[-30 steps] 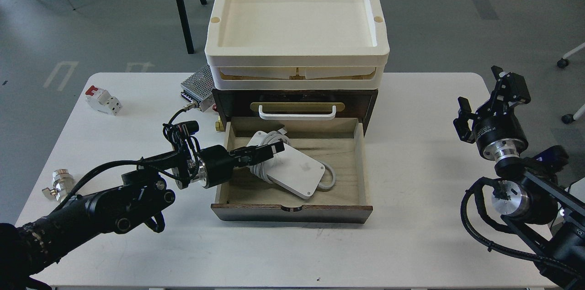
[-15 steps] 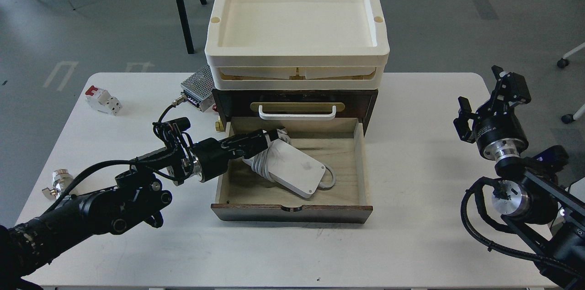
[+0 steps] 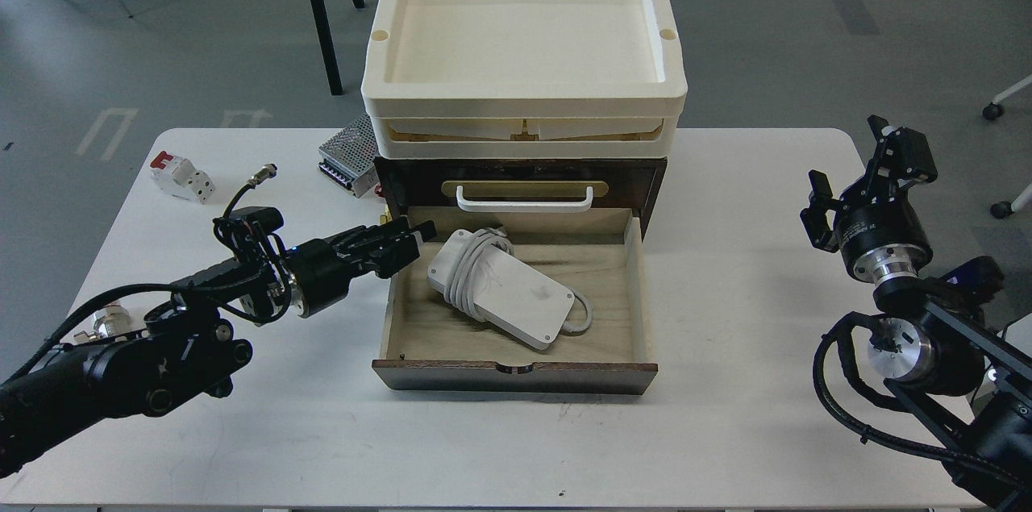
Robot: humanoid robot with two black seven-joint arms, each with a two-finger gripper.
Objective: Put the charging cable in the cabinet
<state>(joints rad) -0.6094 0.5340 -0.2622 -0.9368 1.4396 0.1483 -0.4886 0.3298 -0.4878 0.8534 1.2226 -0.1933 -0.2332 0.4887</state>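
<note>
I take the cabinet [image 3: 521,173] as my landmark: a dark brown box at the far middle of the white desk [image 3: 726,415], with its pale wood drawer [image 3: 516,351] pulled out toward me. The charging cable [image 3: 500,289] lies flat on the drawer floor, in the left half, turned at an angle, with its white cord wound around the end nearer the cabinet's back and one loop trailing out past the brick's right end. Nothing grips it.

My left pincer [image 3: 415,234] sits at the drawer's left wall, near the back corner, just left of the adapter and clear of it. It holds nothing; the dark fingers lie close together, but from this angle I cannot tell how far apart they stand.

My right pincer [image 3: 863,169] hangs well to the right of the cabinet, above the desk's right edge, with its fingers spread wide and empty.

Two cream trays [image 3: 524,93] are stacked on top of the cabinet. A silver perforated box [image 3: 348,153] lies just behind the cabinet's left corner, a white-and-red breaker block [image 3: 182,177] farther left, and a small metal fitting [image 3: 105,320] near the desk's left edge.
</note>
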